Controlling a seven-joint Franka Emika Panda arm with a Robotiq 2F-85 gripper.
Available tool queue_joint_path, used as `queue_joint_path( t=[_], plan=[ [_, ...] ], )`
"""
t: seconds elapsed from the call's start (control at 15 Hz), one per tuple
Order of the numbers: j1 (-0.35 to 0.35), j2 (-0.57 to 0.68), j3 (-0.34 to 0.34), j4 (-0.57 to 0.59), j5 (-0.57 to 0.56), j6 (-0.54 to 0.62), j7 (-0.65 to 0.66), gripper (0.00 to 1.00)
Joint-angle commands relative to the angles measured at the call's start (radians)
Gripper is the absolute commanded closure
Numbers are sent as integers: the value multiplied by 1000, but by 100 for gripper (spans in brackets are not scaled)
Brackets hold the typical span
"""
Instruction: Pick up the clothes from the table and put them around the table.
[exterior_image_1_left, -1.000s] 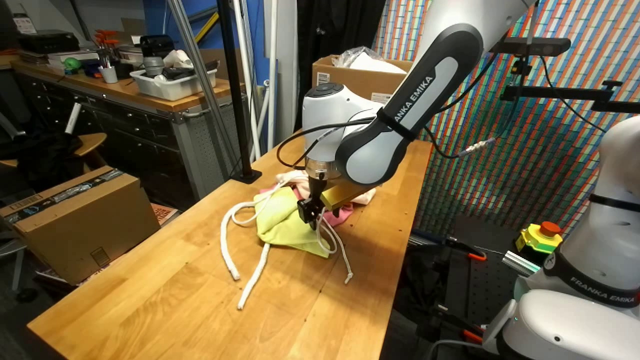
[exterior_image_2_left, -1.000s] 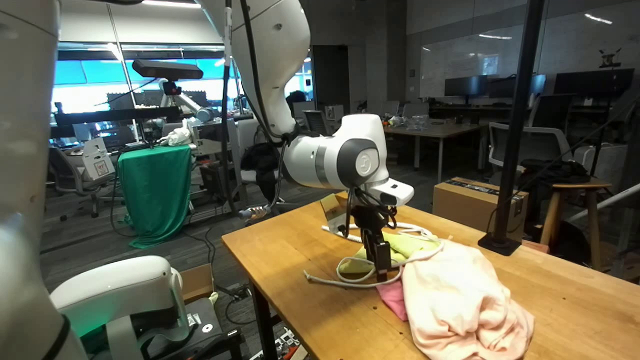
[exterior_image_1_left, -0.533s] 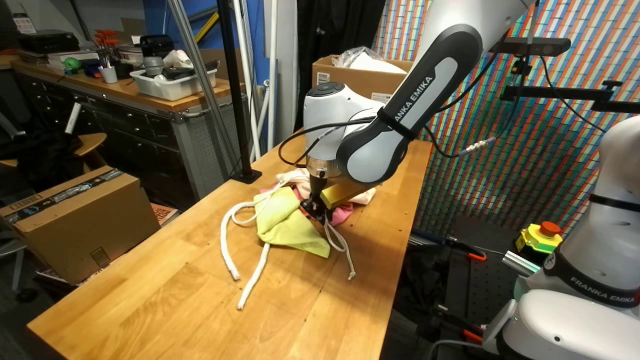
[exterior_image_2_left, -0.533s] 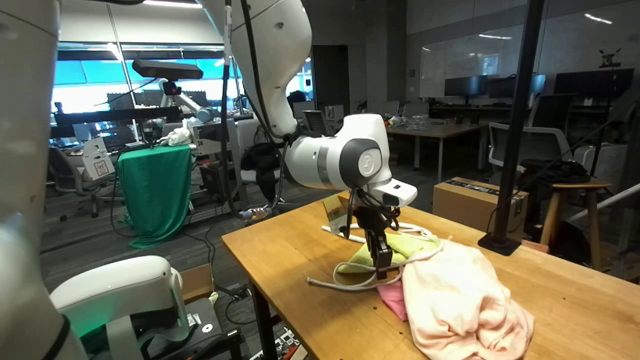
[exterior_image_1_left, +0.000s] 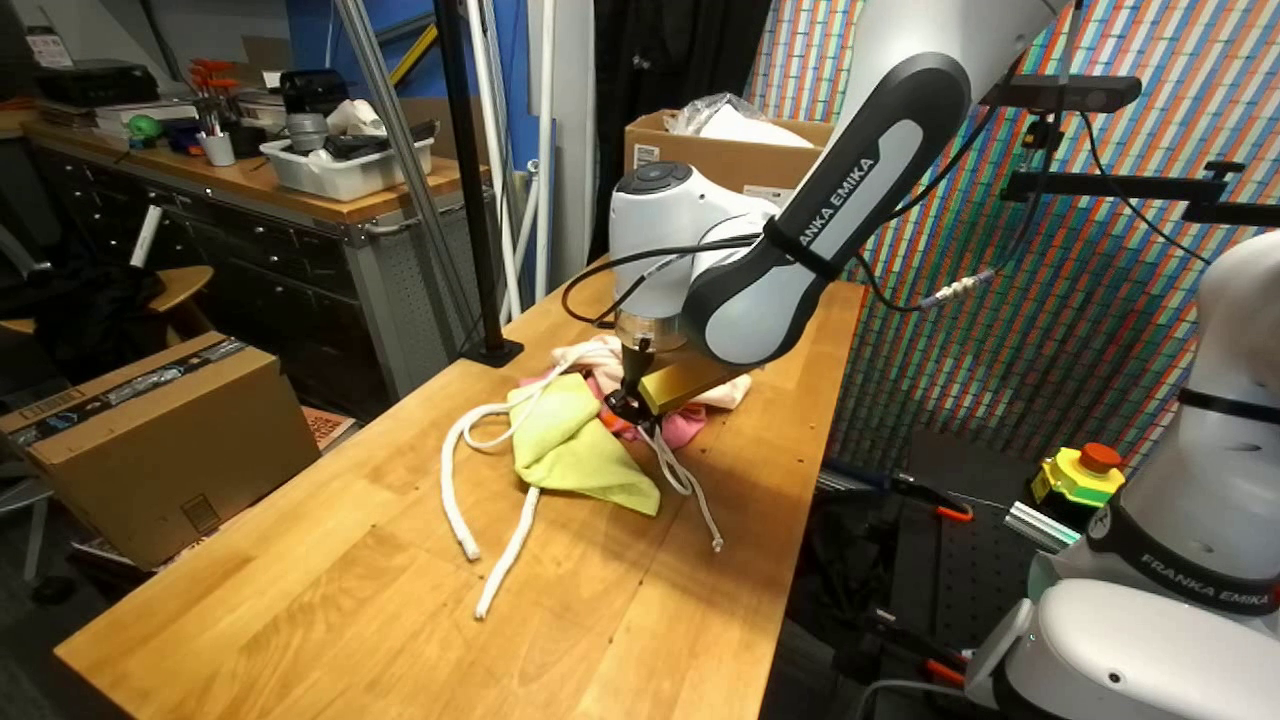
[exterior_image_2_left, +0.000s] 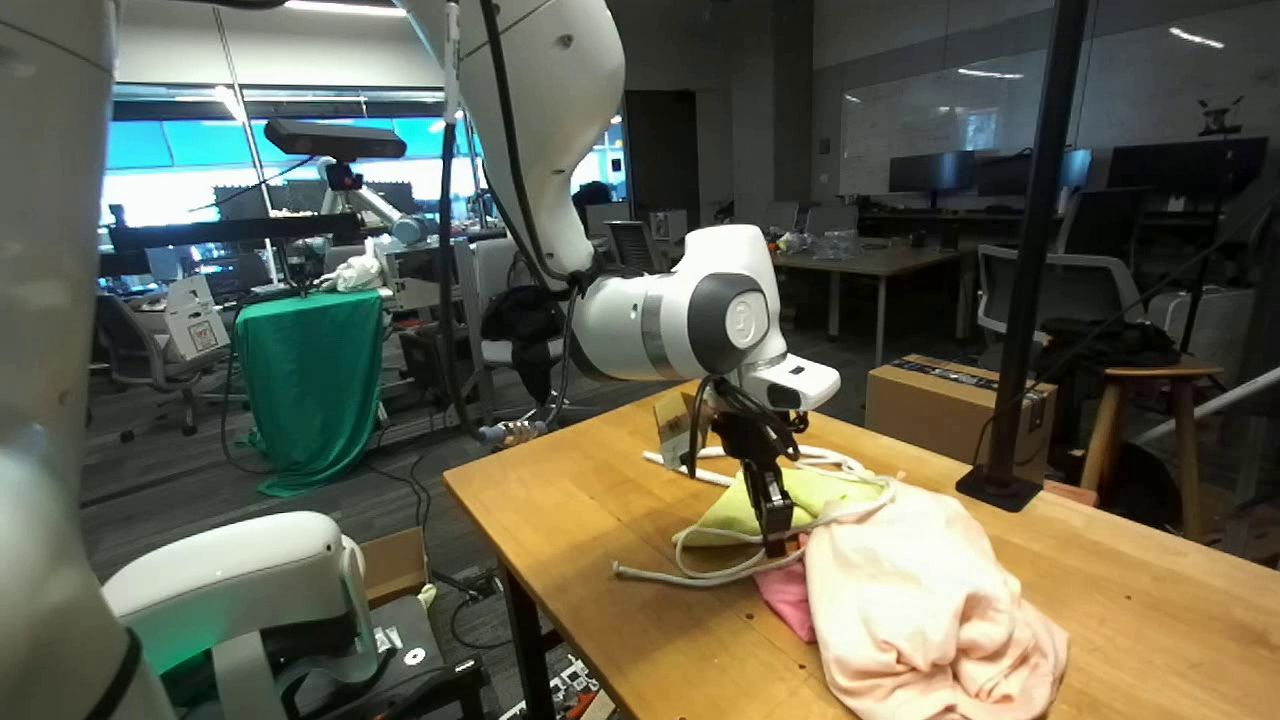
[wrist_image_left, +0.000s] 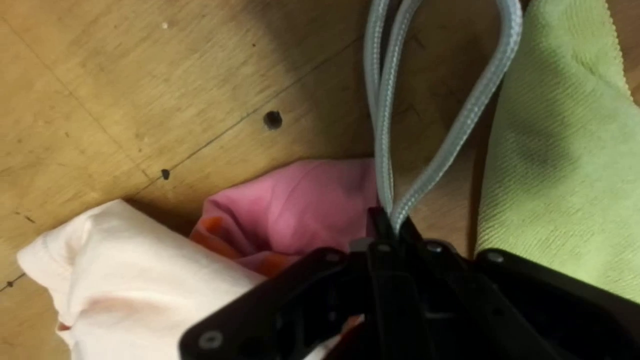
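Gripper (wrist_image_left: 395, 227) pinched a thin white cord (wrist_image_left: 464, 120) over the wooden table (exterior_image_1_left: 380, 610)

It was closed, the cord caught between its tips and looping out over the table. Just under it lay the pink-red cloth (wrist_image_left: 305, 205), partly covered by the cream-white cloth (wrist_image_left: 145, 270); the yellow-green cloth (wrist_image_left: 560, 175) lay close by on the other side. All three rested on the table; whether the tips touched any could not be told. A thick white rope (exterior_image_1_left: 449, 490) curved by the yellow-green one, one end showing from beneath it.

The surface was pale butcher block, marked by seams (wrist_image_left: 220, 135), dark specks (wrist_image_left: 165, 174) and a small round hole (wrist_image_left: 273, 120). In both exterior views a black post (exterior_image_1_left: 471, 180) stood at its edge, and a taped carton (exterior_image_1_left: 180, 470) sat beside the table, lower down.

Farther off, in an exterior view, stood a cluttered workbench (exterior_image_1_left: 245, 172) with dark drawers (exterior_image_1_left: 265, 260) and a colour-striped backdrop (exterior_image_1_left: 1190, 100). In an exterior view, bright windows (exterior_image_2_left: 160, 185), a green drape (exterior_image_2_left: 310, 360) and dark monitors (exterior_image_2_left: 930, 172) showed across the room.
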Motion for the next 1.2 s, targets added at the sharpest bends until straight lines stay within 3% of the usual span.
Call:
queue_joint_path(
  t=[0.0,0.27,0.6,0.87,0.93,1.13],
  plan=[
    [35,-69,-41,-34,-86,11,106,99],
    [54,-151,-62,-49,-254,3,265,99],
    [13,-260,-1,-70,-450,-16,451,99],
    [-24,-331,63,-87,-548,-19,578,99],
    [19,-343,27,-89,-567,-14,609,99],
    [20,-373,39,-96,-588,-5,641,99]
  ],
)
